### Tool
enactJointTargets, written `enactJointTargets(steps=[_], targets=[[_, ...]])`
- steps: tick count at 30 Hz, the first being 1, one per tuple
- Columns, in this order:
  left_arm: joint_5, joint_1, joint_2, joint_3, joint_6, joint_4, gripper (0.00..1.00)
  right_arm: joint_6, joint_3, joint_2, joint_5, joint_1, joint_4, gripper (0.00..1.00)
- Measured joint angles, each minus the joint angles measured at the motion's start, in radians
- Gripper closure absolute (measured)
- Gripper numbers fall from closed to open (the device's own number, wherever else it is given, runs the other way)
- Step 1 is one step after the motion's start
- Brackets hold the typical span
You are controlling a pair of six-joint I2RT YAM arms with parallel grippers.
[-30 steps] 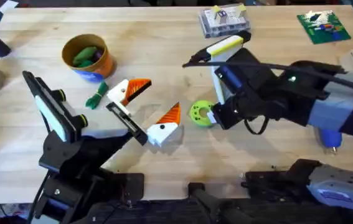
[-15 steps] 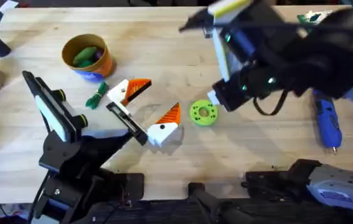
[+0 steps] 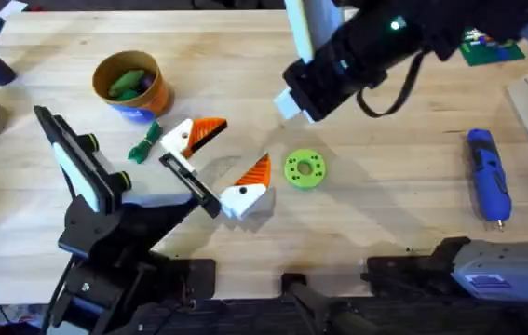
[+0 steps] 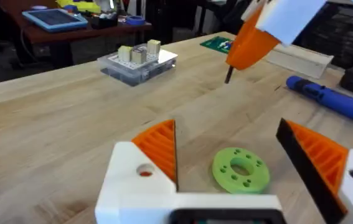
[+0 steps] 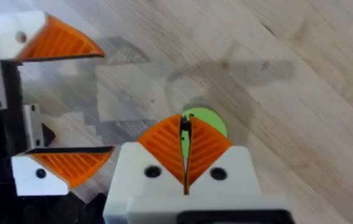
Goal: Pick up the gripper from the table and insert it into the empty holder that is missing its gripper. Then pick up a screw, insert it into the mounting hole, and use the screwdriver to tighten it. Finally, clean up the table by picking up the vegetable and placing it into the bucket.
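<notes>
Since a second earlier, the right gripper had lifted off the green disc and swung up and away, pads pinched on a tiny dark screw. Left gripper hung open just beside the disc. Screwdriver lay well right of the disc; vegetable lay left, beside the bucket.

Nothing here is offering a word or number I can actually read. The blue label on the side of the bucket is showing only as a patch of colour, the green board at the far edge of the tabletop is carrying small marks too fine to make out, and the screwdriver is showing no legible brand.
</notes>
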Motion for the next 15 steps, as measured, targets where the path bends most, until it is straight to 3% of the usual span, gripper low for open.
enactJointTargets(steps=[6, 15], targets=[[0.127, 0.000, 0.000, 0.000, 0.000, -0.001, 0.018, -0.026, 0.077, 0.012, -0.075, 0.034, 0.000, 0.995], [0.303, 0.000, 0.000, 0.000, 0.000, -0.007, 0.018, -0.037, 0.085, 0.011, -0.138, 0.119, -0.006, 0.995]])
